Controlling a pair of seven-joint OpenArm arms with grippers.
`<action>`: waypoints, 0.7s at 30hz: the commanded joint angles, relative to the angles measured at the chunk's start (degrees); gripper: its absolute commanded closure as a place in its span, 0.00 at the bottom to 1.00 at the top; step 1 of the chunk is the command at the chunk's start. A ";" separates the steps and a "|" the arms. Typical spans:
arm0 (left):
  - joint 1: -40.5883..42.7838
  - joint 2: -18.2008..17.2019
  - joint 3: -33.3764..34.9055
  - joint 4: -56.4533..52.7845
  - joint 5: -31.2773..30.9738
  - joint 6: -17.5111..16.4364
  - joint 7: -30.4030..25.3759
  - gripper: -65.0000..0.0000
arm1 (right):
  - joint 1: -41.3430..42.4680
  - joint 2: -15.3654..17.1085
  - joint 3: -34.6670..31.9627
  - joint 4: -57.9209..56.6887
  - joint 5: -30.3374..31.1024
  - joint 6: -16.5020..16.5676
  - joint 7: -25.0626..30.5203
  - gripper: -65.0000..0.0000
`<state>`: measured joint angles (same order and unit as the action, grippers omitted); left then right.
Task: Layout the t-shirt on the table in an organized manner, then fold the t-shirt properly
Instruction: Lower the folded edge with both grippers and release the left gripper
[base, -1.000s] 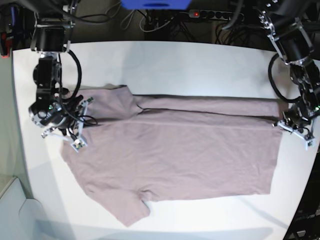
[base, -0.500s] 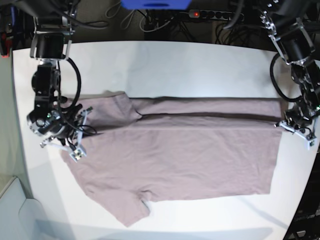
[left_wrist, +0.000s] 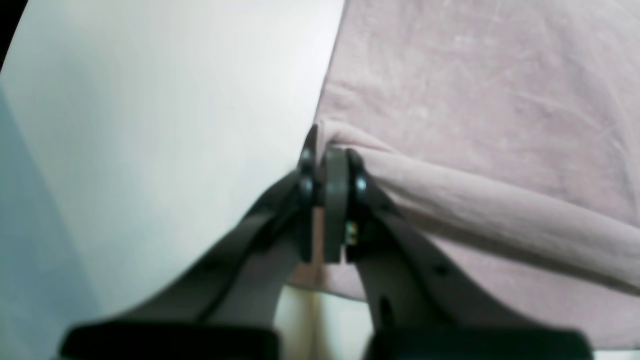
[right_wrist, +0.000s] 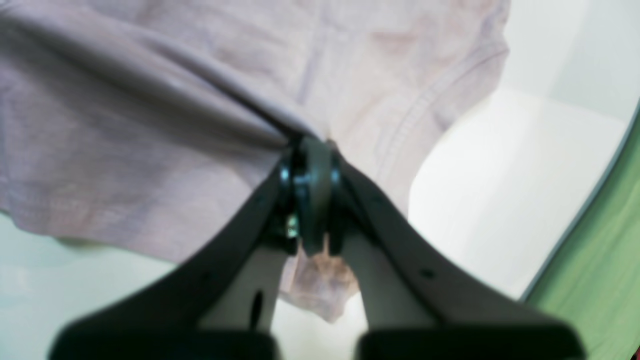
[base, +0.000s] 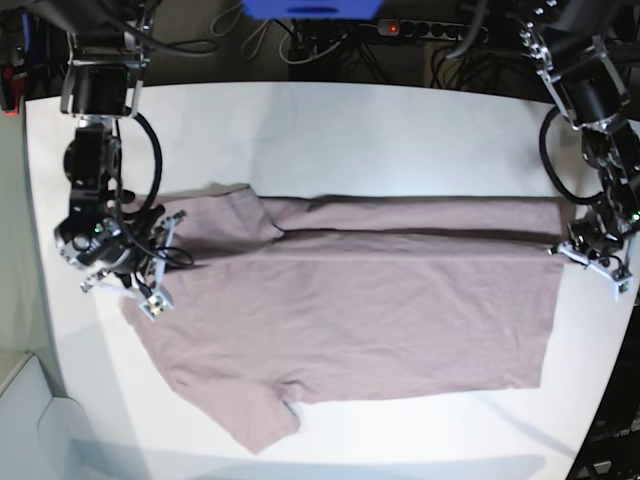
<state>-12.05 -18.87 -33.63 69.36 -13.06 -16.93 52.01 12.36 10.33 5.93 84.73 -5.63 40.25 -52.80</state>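
Observation:
The dusty-pink t-shirt (base: 380, 310) lies lengthwise across the white table (base: 350, 130). Its far long edge is folded over toward the front as a narrow strip, and one sleeve points to the front left. At the shirt's right-hand corner in the base view, my left gripper (base: 562, 250) is shut on the fold's end; the left wrist view shows the left gripper (left_wrist: 325, 150) pinching a roll of the t-shirt (left_wrist: 475, 100). On the base view's left, my right gripper (base: 160, 265) is shut on the collar end. In the right wrist view the right gripper (right_wrist: 310, 145) pinches the t-shirt (right_wrist: 125, 125).
A power strip (base: 400, 28) with a red light and tangled cables runs behind the table's far edge, beside a blue object (base: 310, 8). A white box (base: 30, 420) stands off the front left corner. Green floor (right_wrist: 600, 260) shows past the table's rim.
My right gripper has drifted slightly toward the front left with the cloth. The folded far strip has sunk flatter onto the shirt. The left gripper has stayed almost still.

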 joint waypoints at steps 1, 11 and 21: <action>-0.91 -1.13 -0.09 0.92 -0.17 0.18 -0.89 1.00 | 1.31 0.62 0.09 0.94 -0.04 -0.25 0.44 0.88; 0.58 -1.21 -0.26 1.45 -0.17 0.09 -0.62 0.50 | -3.70 1.50 0.70 9.56 -0.13 -0.25 0.44 0.37; 2.87 -1.21 -0.53 6.46 -0.79 -0.43 -0.71 0.34 | -11.70 1.41 8.00 14.30 -0.13 -0.25 0.36 0.37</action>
<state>-8.21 -18.94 -33.76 74.74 -13.54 -17.37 52.38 -0.21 11.20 13.56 98.00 -5.72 40.27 -53.25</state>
